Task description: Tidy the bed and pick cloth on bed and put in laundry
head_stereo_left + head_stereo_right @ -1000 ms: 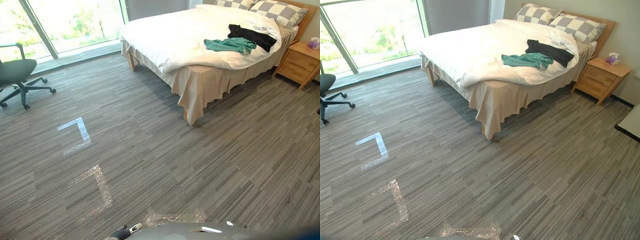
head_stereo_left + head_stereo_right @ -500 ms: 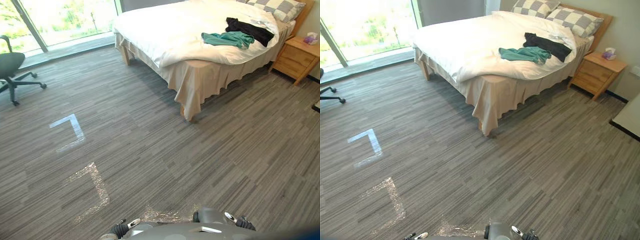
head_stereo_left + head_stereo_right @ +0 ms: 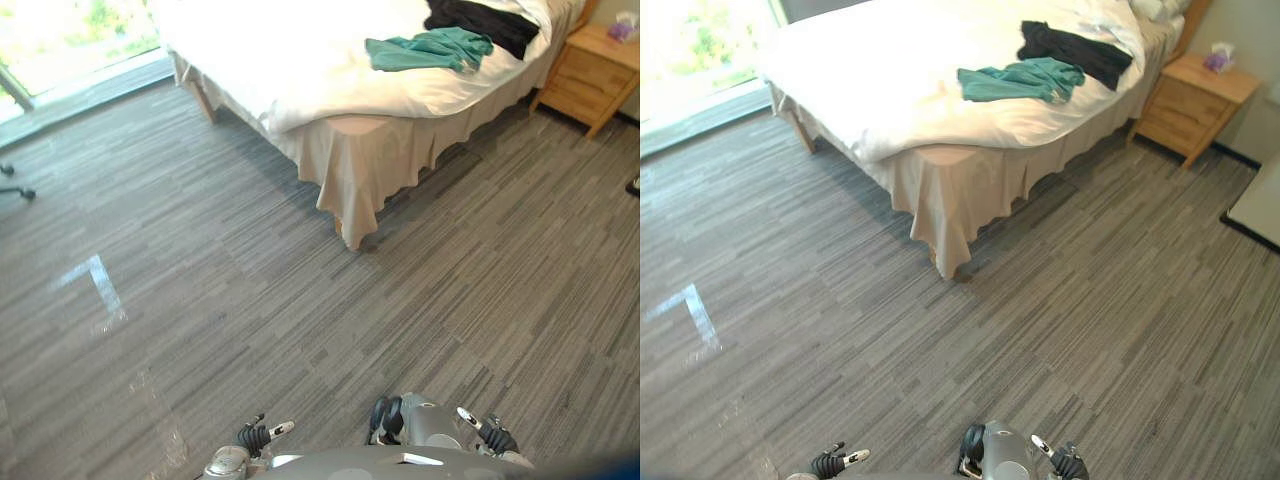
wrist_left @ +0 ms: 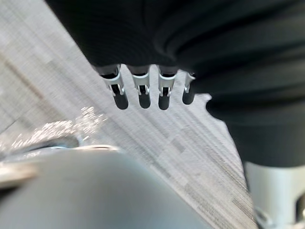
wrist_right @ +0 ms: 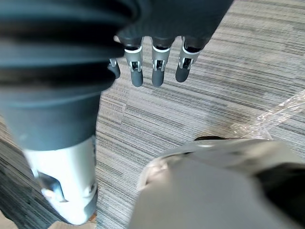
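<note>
A bed (image 3: 300, 60) with a white duvet stands ahead on the grey carpet, a beige skirt hanging at its near corner. A teal cloth (image 3: 430, 48) lies crumpled on the duvet near the bed's right side. A black cloth (image 3: 480, 20) lies just beyond it. My left hand (image 4: 138, 90) hangs over the carpet with straight fingers and nothing in it. My right hand (image 5: 157, 67) hangs the same way, fingers relaxed and empty. Both hands are far from the bed.
A wooden nightstand (image 3: 1195, 95) with a tissue box (image 3: 1217, 60) stands right of the bed. A light flat surface with a dark edge (image 3: 1255, 205) juts in at the right. A tape mark (image 3: 100, 285) lies on the carpet at left, and bright windows (image 3: 60, 30) run along the far left.
The camera has moved closer to the bed and tipped down: the pillows and most of the office chair have slid out of view. The cloths lie as before.
</note>
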Tool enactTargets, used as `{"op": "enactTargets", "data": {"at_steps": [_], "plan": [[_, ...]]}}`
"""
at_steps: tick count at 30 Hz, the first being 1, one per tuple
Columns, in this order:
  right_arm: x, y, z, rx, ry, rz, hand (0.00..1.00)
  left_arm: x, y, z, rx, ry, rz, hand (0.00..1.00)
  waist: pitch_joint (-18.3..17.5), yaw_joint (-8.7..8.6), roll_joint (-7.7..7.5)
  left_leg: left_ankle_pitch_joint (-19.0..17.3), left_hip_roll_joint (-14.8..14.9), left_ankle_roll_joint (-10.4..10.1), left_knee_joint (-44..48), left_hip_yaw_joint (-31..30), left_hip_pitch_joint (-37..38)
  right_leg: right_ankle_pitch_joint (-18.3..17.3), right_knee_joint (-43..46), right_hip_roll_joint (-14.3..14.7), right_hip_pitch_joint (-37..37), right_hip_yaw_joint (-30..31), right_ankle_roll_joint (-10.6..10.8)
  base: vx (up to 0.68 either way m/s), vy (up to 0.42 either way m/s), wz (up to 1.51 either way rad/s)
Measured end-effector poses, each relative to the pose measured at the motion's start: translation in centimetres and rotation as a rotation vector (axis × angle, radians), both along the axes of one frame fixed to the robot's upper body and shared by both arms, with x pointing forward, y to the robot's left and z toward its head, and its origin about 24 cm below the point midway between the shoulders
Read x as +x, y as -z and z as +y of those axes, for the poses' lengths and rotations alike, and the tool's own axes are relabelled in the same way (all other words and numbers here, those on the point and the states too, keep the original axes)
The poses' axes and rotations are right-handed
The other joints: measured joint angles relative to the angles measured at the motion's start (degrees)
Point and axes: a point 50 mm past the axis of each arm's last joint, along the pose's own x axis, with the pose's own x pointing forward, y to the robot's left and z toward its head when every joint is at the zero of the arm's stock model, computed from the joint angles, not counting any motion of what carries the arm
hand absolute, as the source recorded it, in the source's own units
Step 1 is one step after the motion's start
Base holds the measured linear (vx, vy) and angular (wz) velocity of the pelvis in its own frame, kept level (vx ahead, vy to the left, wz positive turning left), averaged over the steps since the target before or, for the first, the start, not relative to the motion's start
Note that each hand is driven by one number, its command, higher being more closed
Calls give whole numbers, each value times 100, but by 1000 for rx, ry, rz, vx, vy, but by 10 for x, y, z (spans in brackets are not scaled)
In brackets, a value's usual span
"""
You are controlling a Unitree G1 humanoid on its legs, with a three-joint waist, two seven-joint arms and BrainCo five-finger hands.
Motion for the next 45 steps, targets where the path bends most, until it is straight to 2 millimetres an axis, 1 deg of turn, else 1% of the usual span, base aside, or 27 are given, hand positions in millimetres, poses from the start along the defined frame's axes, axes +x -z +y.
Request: {"op": "enactTargets", "data": {"at_steps": [2,5,6,7,8,9,10,11,13,15,16,17,19,21,23,25,27,30,31,32,33,36,39,40,41,42,45], "plan": [[5,0,7,-6,-74,-12,0,-2,-3,8,38,-49,-38,0,91,53,-119,-354,129,198,1819,-204,-947,-29,-582,224,920,392,-38,439,-68,-89],[10,0,11,5,-104,-15,0,5,-8,11,53,-44,-103,0,68,189,-263,-617,-53,449,1361,-248,-1735,16,-1011,212,1367,814,28,397,15,-97],[24,-1,15,39,-81,-45,0,11,-11,12,53,-67,-155,0,145,294,-297,-876,-323,606,181,-214,-2157,95,-1216,110,1636,1214,172,309,92,-92],[24,-1,15,41,-80,-46,0,11,-11,12,53,-68,-157,0,150,304,-305,-885,-352,608,56,-209,-2162,95,-1226,93,1646,1247,188,510,214,-130],[30,-1,20,65,-73,-61,0,12,-12,12,54,-70,-169,0,204,328,-403,-812,-663,589,-1499,-194,-2087,57,-1261,-119,1750,1410,399,448,217,-89],[33,-3,20,69,-74,-77,0,11,-11,9,47,-62,-164,0,193,318,-368,-167,-860,639,-3087,-250,-1884,-30,-1247,-224,1839,1468,605,533,269,-93],[32,-3,19,67,-72,-77,0,10,-10,6,40,-60,-160,0,176,318,-284,238,-873,663,-3631,-330,-1809,-85,-1245,-207,1854,1476,699,427,249,-63],[29,-1,25,85,-49,-73,0,9,-10,7,42,-67,-157,0,181,328,-231,850,-961,859,-3935,-287,-1692,-270,-1246,-300,2056,1572,911,328,204,-33],[25,2,35,112,-47,-67,0,9,-11,14,65,-58,-155,0,110,328,-436,630,-1168,870,-4102,-125,-1579,-206,-1228,-619,2018,1612,1068,387,235,-35],[22,2,37,108,-24,-70,0,10,-11,14,79,-68,-157,0,60,429,-474,346,-1247,972,-4065,80,-1538,-85,-1008,-791,1896,1700,1256,355,227,-51],[20,1,36,91,1,-75,0,9,-11,14,83,-86,-155,0,61,479,-474,199,-1289,1061,-4117,240,-1347,-66,-442,-895,1683,1772,1289,312,233,-67],[20,0,33,72,24,-77,0,4,-10,15,84,-107,-140,0,86,469,-514,30,-1377,1161,-4299,417,-974,15,825,-1082,1205,1754,1310,303,232,-71],[20,-1,31,54,47,-76,0,0,-9,15,90,-81,-120,0,121,375,-509,-156,-1448,1218,-4499,532,-419,429,2686,-1257,436,1760,1331,302,196,-44],[21,-2,26,38,89,-84,0,-2,-7,14,96,-24,-100,0,116,238,-461,-280,-1399,1193,-4577,527,32,197,3353,-1232,81,1513,1375,332,143,-4],[21,-1,27,41,107,-82,0,1,-7,16,96,-4,-97,0,67,181,-481,-356,-1225,1150,-4791,628,550,-244,2647,-1273,-276,599,1282,326,50,-7],[23,-1,28,42,112,-91,0,5,-8,16,97,8,-102,0,66,166,-457,-416,-1076,1046,-4856,592,703,-218,1684,-1210,-409,223,1261,347,-41,5],[23,-2,27,48,129,-96,0,10,-8,15,98,17,-105,0,77,147,-437,-514,-917,885,-4863,500,800,116,520,-1137,-468,48,1185,374,-101,17],[25,-3,27,50,133,-111,0,12,-8,15,119,6,-99,0,102,150,-418,-799,-637,543,-4794,401,1027,1217,-843,-1121,-500,27,1193,398,-239,19],[24,-3,30,51,118,-116,0,11,-9,18,128,-16,-103,0,102,151,-512,-1027,-590,395,-4630,361,1108,1650,-1011,-1212,-470,28,1190,507,-437,10],[28,-4,30,48,114,-130,0,8,-7,16,118,-47,-94,0,166,144,-504,-1226,-490,267,-4488,321,1237,1761,-702,-1207,-466,-33,840,459,-454,6],[33,-7,24,12,73,-141,0,11,-6,9,98,-49,-100,0,198,150,-304,-1258,-207,183,-4342,316,1270,1285,-177,-1113,-563,-125,799,352,-393,3],[40,-9,24,-18,15,-135,0,13,-6,5,86,-53,-102,0,153,133,-221,-1003,26,199,-3718,89,1097,505,430,-986,-647,-186,708,324,-356,5],[44,-9,24,-57,-83,-101,0,13,-6,3,58,-64,-105,0,94,144,-124,-516,232,227,-2283,-482,386,256,289,-719,-410,-262,647,258,-286,-2],[46,-9,24,-73,-138,-91,0,13,-6,3,42,-74,-107,0,84,142,-68,8,326,211,-1263,-822,-131,190,78,-558,-197,-293,571,352,-224,-2],[50,-9,25,-86,-191,-83,0,13,-6,4,24,-106,-118,0,104,172,-26,-35,410,259,-82,-948,-696,173,-222,-392,156,-293,553,366,-196,-4],[50,-9,27,-89,-214,-72,0,15,-7,5,22,-114,-128,0,113,188,-37,-123,400,289,232,-924,-854,172,-341,-366,301,-293,551,326,-132,-3],[47,-5,30,-110,-307,-19,0,18,-9,5,-10,-140,-157,0,148,281,-141,-521,32,366,8,-481,-1362,286,-1076,-425,1152,-484,666,345,-87,22]]}}
